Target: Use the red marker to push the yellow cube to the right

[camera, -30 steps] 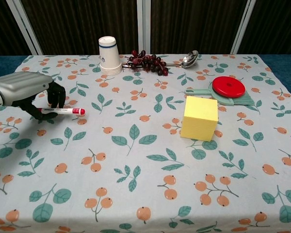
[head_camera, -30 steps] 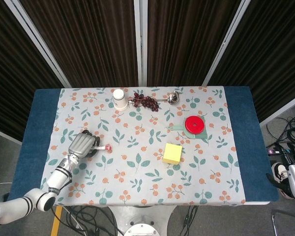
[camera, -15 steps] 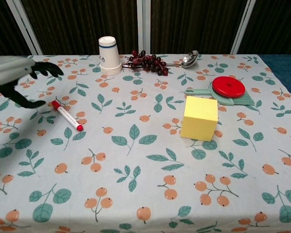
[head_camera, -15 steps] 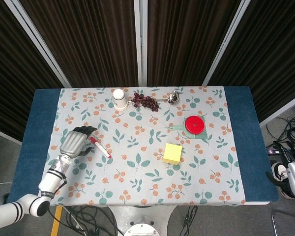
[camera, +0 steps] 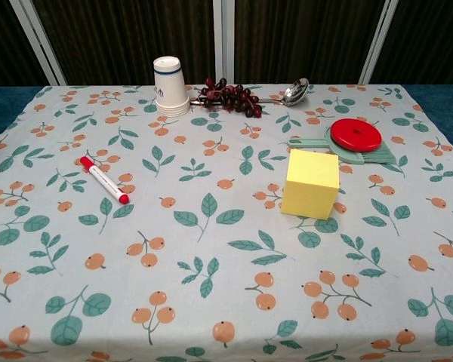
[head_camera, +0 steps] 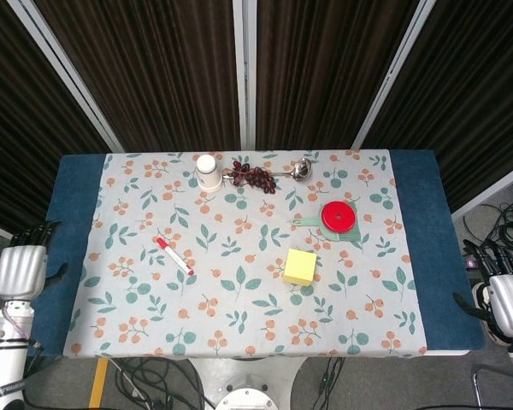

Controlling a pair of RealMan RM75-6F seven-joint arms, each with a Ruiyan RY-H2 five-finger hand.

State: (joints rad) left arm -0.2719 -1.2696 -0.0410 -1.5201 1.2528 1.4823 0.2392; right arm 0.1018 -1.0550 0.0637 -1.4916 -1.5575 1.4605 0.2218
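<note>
The red marker (head_camera: 174, 255) (camera: 103, 179) lies loose on the floral cloth, left of centre, slanted with its red cap toward the far left. The yellow cube (head_camera: 300, 266) (camera: 311, 183) sits right of centre, well apart from the marker. My left hand (head_camera: 21, 269) hangs beyond the table's left edge, fingers spread, holding nothing. My right hand (head_camera: 506, 301) stays off the table's right edge, also empty. Neither hand shows in the chest view.
Along the far edge stand an upturned white paper cup (head_camera: 209, 172) (camera: 170, 85), a bunch of dark grapes (head_camera: 255, 177) (camera: 230, 95) and a metal spoon (head_camera: 301, 169) (camera: 293, 92). A red disc on a green tool (head_camera: 339, 217) (camera: 355, 136) lies just behind the cube.
My left hand let go of the marker, which now lies slanted on the cloth. The hand drew back leftward off the table and out of the chest view.
</note>
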